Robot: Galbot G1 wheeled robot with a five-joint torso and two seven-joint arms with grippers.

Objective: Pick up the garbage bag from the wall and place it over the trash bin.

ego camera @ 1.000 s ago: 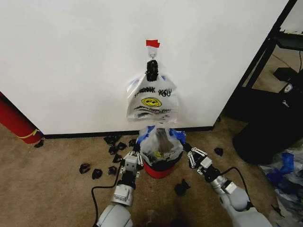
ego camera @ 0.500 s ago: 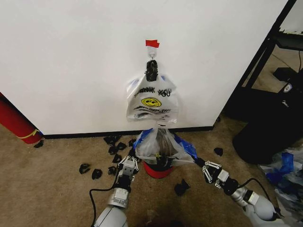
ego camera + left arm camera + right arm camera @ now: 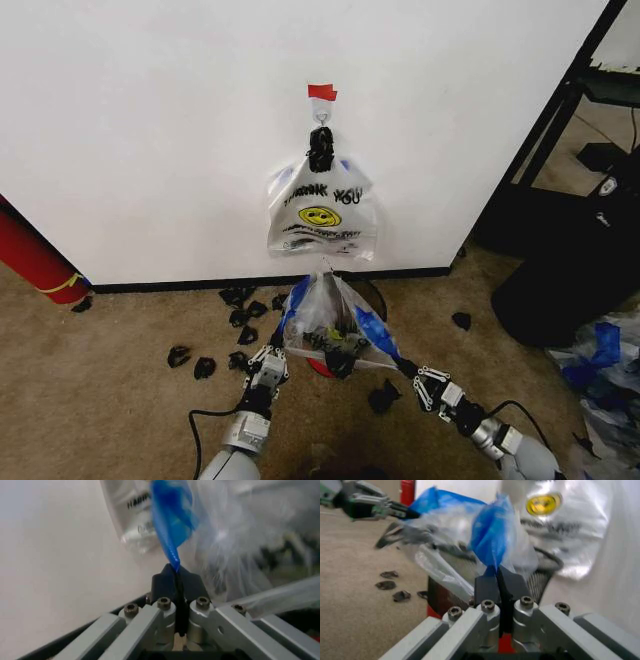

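Observation:
The garbage bag (image 3: pixel 328 318), thin see-through plastic with blue patches, is stretched between both grippers just in front of the trash bin. My left gripper (image 3: pixel 274 352) is shut on its blue edge (image 3: pixel 170 525), and my right gripper (image 3: pixel 406 370) is shut on the other blue patch (image 3: pixel 492 540). The black trash bin (image 3: pixel 368 291) shows its rim behind the bag, its red base (image 3: pixel 318 368) below it and its mesh wall (image 3: pixel 539 579) in the right wrist view. On the white wall (image 3: pixel 150 130), a white "THANK YOU" smiley bag (image 3: pixel 322 212) hangs from a hook under red tape (image 3: pixel 322 92).
Black scraps (image 3: pixel 205 366) litter the carpet left of the bin, and one (image 3: pixel 383 398) lies by my right arm. A red roll (image 3: pixel 35 260) leans at the left. A large black bulk (image 3: pixel 570 275) and loose plastic bags (image 3: pixel 602 375) stand at the right.
Both grippers have drawn back toward me, the right one farther out and lower. The garbage bag has come forward off the bin's top, and the bin's back rim now shows.

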